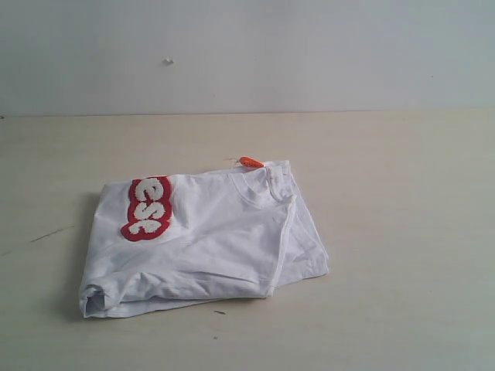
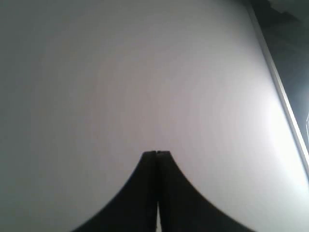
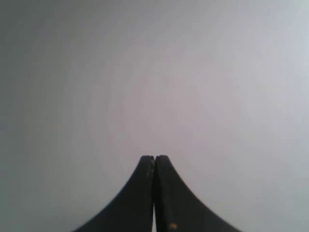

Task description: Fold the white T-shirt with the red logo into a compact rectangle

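The white T-shirt (image 1: pixel 209 236) lies folded in a rough rectangle on the table, left of centre in the exterior view. Part of the red logo (image 1: pixel 147 209) shows on its upper left face, running down the fold. An orange neck tag (image 1: pixel 250 162) sticks out at the far edge by the collar. Neither arm appears in the exterior view. My left gripper (image 2: pixel 156 153) is shut with its black tips together, facing a blank pale surface. My right gripper (image 3: pixel 154 157) is likewise shut on nothing, facing a plain grey-white surface. The shirt is out of both wrist views.
The light wooden table (image 1: pixel 402 232) stretches around the shirt, ending at a pale wall (image 1: pixel 247 54) behind. A dark frame edge (image 2: pixel 285 72) runs along one side of the left wrist view.
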Motion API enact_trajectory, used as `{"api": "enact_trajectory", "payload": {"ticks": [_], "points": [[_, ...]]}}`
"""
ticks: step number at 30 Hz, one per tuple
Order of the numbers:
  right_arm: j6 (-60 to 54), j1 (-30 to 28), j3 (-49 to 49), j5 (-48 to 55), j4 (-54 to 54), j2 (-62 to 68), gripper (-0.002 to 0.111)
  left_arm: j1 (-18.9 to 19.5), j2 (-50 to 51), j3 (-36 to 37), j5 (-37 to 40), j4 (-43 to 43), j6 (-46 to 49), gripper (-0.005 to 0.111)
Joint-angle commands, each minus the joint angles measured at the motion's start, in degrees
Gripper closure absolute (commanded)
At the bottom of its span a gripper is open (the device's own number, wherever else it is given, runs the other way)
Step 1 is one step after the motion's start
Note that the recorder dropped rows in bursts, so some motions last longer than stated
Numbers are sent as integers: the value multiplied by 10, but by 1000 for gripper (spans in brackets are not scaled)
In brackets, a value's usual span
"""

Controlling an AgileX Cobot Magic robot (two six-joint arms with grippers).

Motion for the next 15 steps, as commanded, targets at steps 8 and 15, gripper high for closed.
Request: {"api": "enact_trajectory", "payload": {"ticks": [8, 15], "points": [[-4, 0, -2, -2, 0, 0, 108, 4, 0, -2, 4, -3, 0, 107], [-4, 0, -2, -2, 0, 0, 108, 90, 0, 4, 5, 228, 0, 107]]}}
